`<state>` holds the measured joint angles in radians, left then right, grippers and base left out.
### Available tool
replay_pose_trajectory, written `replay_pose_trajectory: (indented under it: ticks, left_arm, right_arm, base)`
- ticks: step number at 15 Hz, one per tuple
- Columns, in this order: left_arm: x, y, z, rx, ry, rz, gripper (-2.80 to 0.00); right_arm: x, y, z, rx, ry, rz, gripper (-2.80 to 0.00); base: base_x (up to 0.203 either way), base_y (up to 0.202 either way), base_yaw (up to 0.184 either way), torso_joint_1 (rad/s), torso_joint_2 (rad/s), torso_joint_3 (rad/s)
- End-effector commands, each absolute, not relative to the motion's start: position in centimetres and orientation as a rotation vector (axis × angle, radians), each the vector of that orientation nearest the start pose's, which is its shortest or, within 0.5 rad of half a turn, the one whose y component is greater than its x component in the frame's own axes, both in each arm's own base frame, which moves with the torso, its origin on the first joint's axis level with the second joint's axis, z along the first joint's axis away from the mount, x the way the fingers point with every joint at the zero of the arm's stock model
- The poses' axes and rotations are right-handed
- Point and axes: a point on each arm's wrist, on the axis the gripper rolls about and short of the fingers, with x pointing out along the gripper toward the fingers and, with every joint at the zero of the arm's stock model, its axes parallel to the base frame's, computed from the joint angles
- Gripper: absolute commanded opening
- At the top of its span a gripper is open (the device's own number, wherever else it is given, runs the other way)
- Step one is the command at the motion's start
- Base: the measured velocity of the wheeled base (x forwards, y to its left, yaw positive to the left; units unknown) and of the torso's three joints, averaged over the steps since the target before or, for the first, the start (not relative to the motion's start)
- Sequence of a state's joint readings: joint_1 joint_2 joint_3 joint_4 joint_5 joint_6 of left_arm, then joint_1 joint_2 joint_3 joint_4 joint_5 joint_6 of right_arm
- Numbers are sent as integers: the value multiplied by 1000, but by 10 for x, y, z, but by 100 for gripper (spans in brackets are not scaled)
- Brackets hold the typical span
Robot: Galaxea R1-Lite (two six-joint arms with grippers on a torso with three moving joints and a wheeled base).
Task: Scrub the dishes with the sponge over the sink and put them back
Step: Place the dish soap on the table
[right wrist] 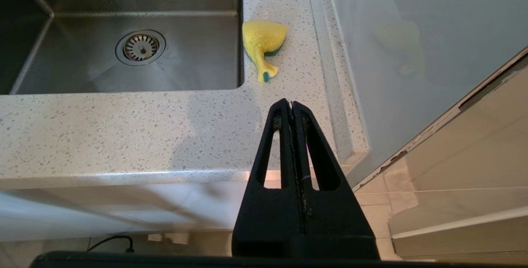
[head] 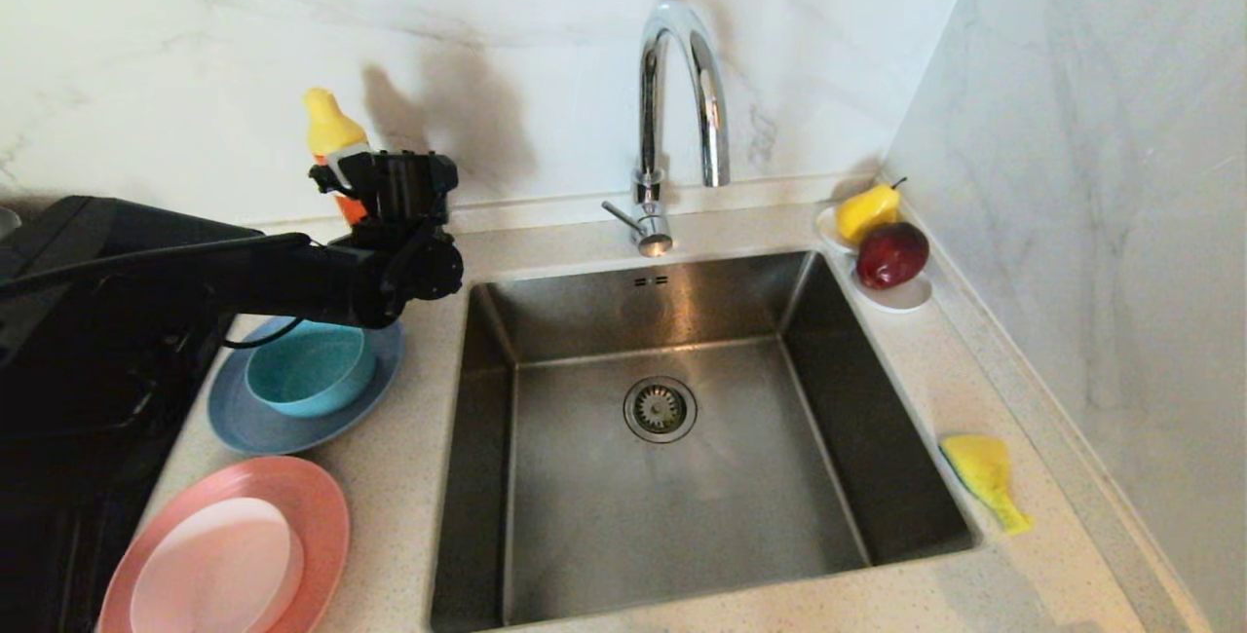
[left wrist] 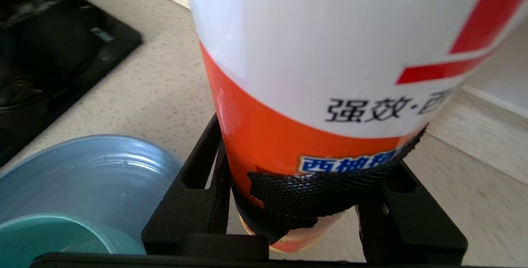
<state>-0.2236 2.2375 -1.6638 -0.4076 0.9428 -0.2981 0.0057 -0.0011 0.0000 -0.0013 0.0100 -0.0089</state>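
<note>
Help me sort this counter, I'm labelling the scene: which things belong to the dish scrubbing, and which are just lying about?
Part of the job:
- teal bowl on grey-blue plate
- pale pink bowl on salmon plate
- sponge, right of the sink
- tap

Just there:
- detergent bottle, gripped by the left gripper
- pear and apple on white saucer

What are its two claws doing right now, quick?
Left gripper: closed on the orange-and-white bottle, behind the plates.
Right gripper: shut, empty, parked off the counter's front edge.
</note>
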Motion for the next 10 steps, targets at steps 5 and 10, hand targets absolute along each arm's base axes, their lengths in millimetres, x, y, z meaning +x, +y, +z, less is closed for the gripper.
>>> replay_pose_trajectory:
  ticks: [5, 10]
  left_arm:
    - [476, -84, 182, -200, -46, 788, -280]
    - [487, -86, 173, -221, -98, 806, -280]
  right_arm:
    - [-23, 0, 76, -9, -3, 17, -280]
    - [-23, 0, 76, -9, -3, 17, -280]
  base:
    - [0, 0, 0, 0, 0, 0]
    - [0, 0, 0, 0, 0, 0]
